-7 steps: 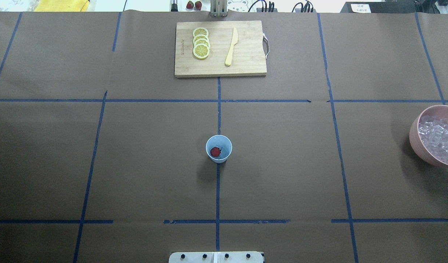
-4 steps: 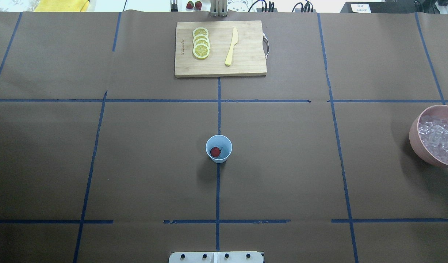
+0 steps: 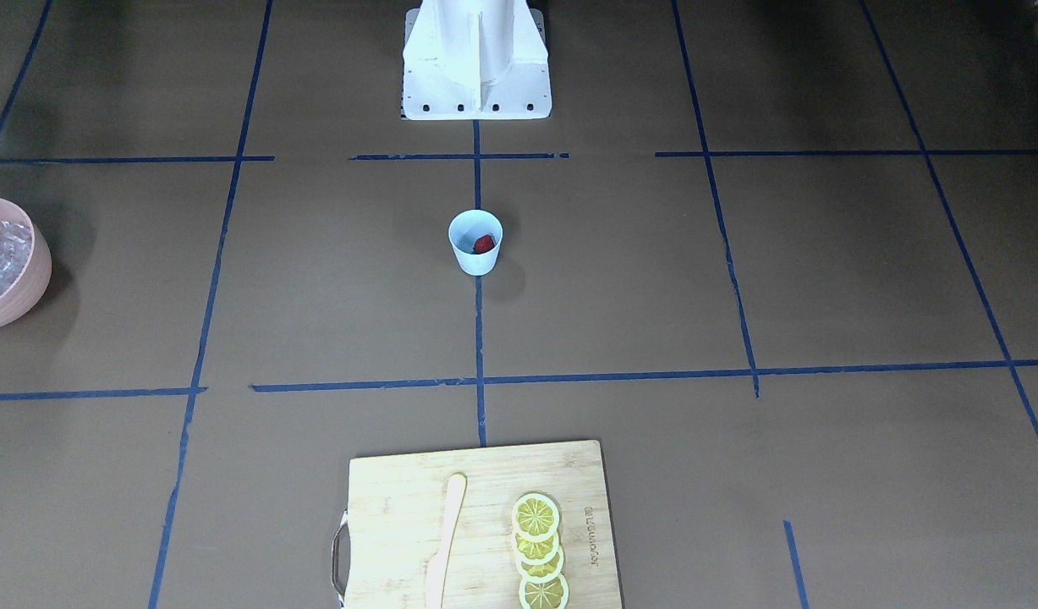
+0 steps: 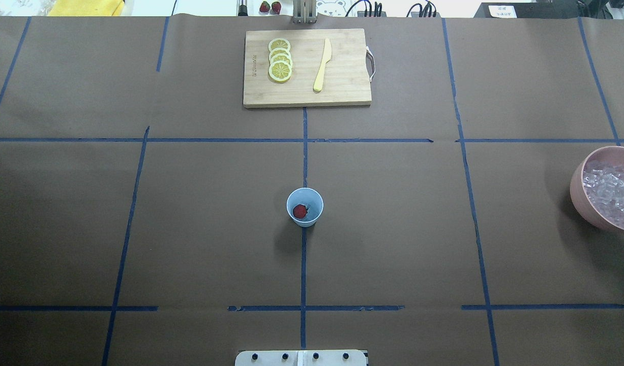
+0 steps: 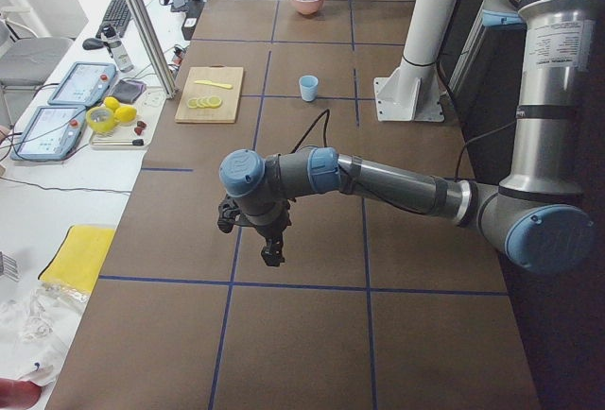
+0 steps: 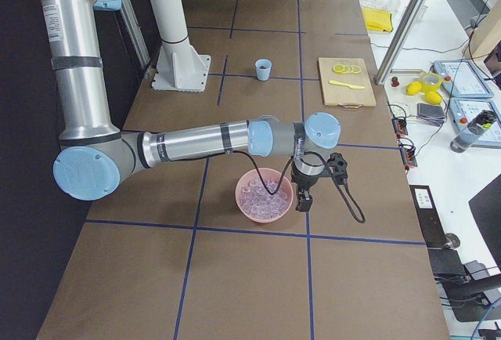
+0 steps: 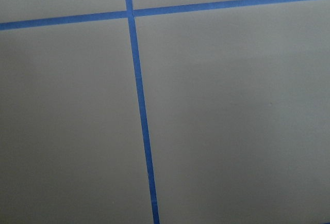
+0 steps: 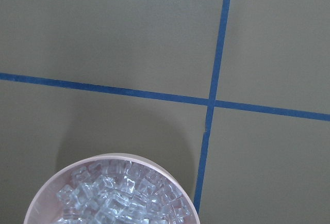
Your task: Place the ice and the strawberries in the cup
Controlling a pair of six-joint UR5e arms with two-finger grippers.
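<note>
The pale blue cup (image 4: 305, 207) stands at the table's middle, and it also shows in the front view (image 3: 475, 245). A dark-red strawberry (image 4: 300, 211) lies inside it. Ice cubes (image 4: 611, 195) fill a pink bowl (image 4: 577, 201) at the right edge; the right wrist view shows the ice (image 8: 116, 198) from above. My right gripper (image 6: 304, 199) hangs just beside that bowl (image 6: 264, 196). My left gripper (image 5: 272, 254) hangs over bare table far from the cup (image 5: 308, 88). I cannot tell whether either gripper is open or shut.
A wooden cutting board (image 4: 306, 67) at the far middle holds lemon slices (image 4: 280, 60) and a pale knife (image 4: 322, 65). Two more strawberries (image 4: 270, 6) lie beyond the table's far edge. Blue tape lines cross the brown table.
</note>
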